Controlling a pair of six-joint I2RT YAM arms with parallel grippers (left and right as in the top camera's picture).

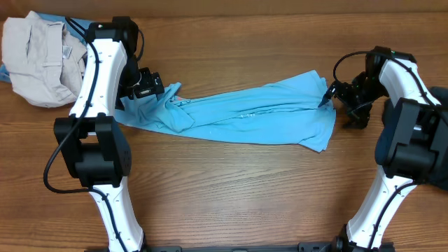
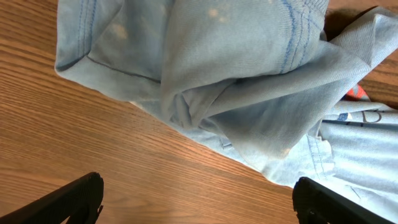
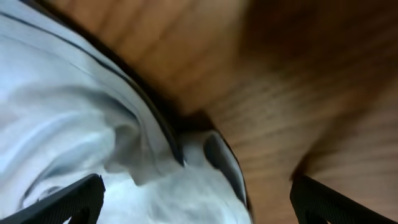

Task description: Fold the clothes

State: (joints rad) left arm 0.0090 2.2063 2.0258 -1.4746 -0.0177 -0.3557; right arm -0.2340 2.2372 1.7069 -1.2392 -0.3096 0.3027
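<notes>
Left claw (image 1: 150,85), right claw (image 1: 327,96) spread wide, sky-blue T-shirt (image 1: 259,112) lengthwise left-right

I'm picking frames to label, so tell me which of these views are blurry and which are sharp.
Right wrist: badly blurred, shirt and table smeared; left wrist: sharp, with crisp stitching and wood grain; overhead: clear and evenly lit.

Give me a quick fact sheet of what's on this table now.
Garment: sky-blue T-shirt, bunched into a long band across the table
Left gripper: open, at the shirt's left end
Right gripper: open, at the shirt's right end
Also there: beige garment, crumpled, far left corner
Fold: not yet done
</notes>
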